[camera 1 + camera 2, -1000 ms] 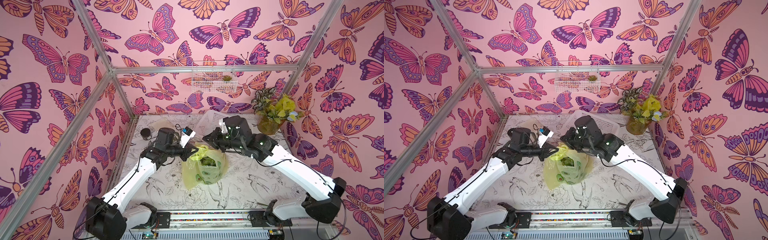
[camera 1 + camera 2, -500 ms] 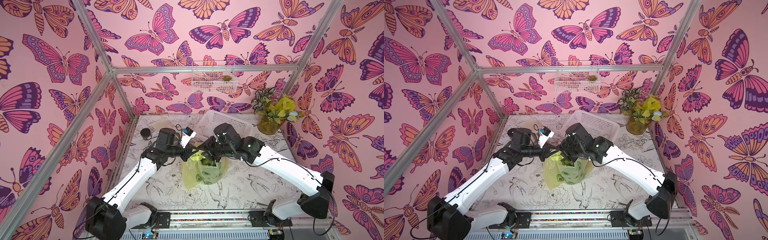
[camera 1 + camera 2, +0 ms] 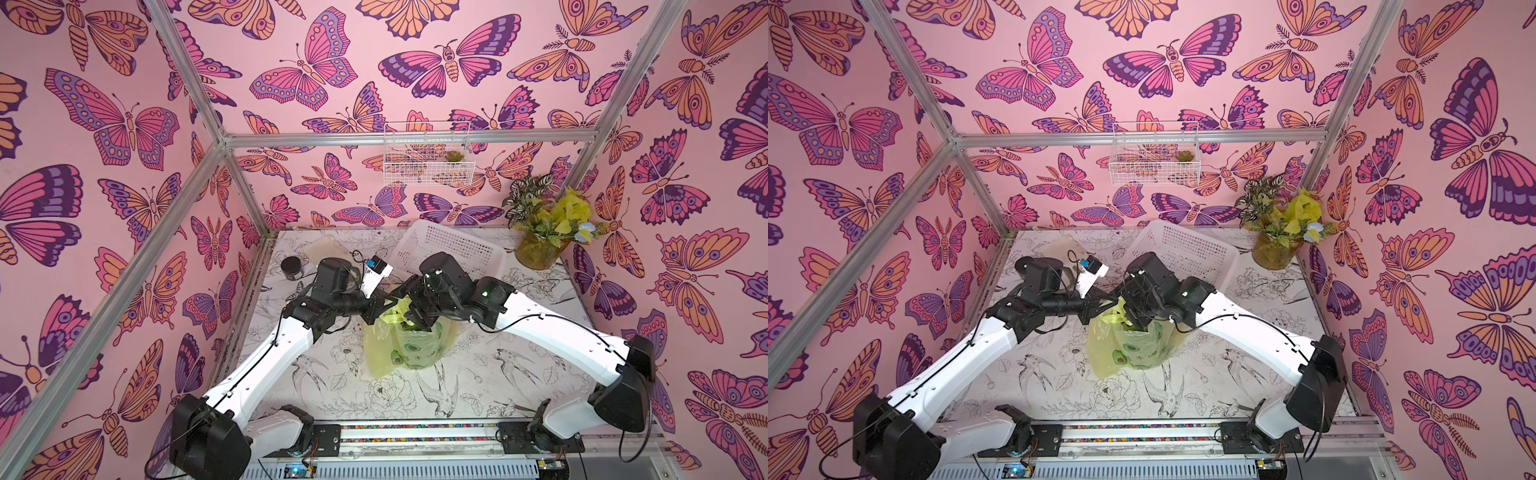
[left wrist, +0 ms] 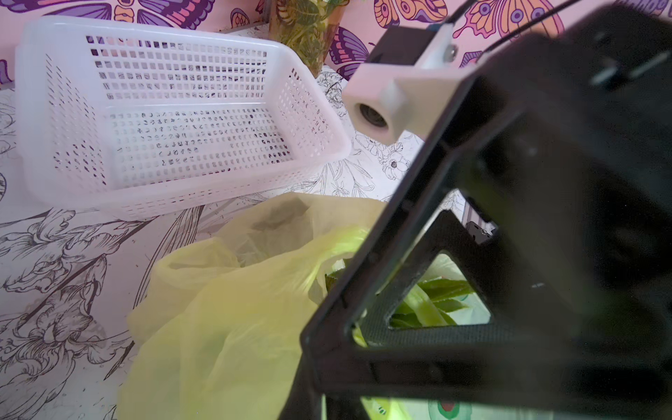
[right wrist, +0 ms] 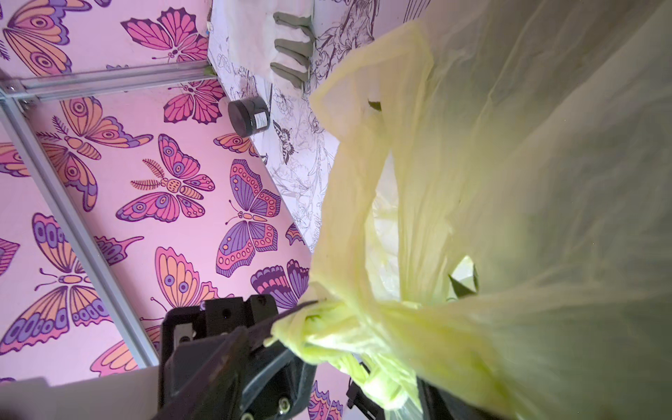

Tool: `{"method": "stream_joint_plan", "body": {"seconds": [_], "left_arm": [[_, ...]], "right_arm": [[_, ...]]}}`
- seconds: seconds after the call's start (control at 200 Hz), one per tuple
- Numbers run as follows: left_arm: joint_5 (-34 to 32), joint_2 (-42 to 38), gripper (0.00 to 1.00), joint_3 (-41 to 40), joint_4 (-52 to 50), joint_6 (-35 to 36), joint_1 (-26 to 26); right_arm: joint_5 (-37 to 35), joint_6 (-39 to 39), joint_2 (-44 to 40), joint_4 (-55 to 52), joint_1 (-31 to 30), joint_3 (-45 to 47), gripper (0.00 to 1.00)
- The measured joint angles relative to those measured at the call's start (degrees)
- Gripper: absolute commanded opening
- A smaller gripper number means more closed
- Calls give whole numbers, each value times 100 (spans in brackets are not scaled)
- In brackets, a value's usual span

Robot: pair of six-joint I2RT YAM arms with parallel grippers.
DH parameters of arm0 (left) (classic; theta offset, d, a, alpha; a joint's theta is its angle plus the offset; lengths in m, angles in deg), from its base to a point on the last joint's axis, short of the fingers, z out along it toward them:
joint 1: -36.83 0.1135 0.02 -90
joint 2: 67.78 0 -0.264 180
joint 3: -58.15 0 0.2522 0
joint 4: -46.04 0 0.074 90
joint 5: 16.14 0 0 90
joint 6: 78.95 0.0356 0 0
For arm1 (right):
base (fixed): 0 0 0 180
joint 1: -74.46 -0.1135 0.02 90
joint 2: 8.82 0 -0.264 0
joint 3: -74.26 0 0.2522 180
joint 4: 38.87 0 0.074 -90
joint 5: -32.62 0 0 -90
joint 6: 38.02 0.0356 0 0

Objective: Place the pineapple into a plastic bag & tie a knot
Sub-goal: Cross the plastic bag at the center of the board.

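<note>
Currently plastic bag stands mid-counter; left claw is clenched on its twisted handle, which runs sideways toward that arm; right claw sits directly over the mouth, grip state unclear.

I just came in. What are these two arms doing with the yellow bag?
Two robot arms are working on a yellow-green plastic bag standing on the table. Green pineapple leaves show inside it. The left end effector is shut on the bag's bunched handle. The right end effector hovers at the bag's mouth; whether it grips anything is unclear. The tying seems in progress.
</note>
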Motion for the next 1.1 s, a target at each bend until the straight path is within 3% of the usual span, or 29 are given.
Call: {"method": "stream_joint_plan", "body": {"seconds": [0.235,0.416,0.521,0.736,0.871,1.102], "left_arm": [[-2,-203,0,-170,66,-72,0],[-4,-356,0,-308,177,-210,0],[-28,-444,0,-407,258,-319,0],[-201,-654,0,-675,472,-542,-37],[-348,-734,0,-758,546,-647,-37],[-614,-1023,38,-778,595,-697,-103]], "right_arm": [[-103,511,151,590,0,234,73],[-269,710,339,975,0,245,60],[-365,798,470,1204,0,238,50],[-442,852,623,1246,-7,240,15],[-422,844,669,1235,-9,245,0],[-417,822,669,1259,-2,273,0]]}}
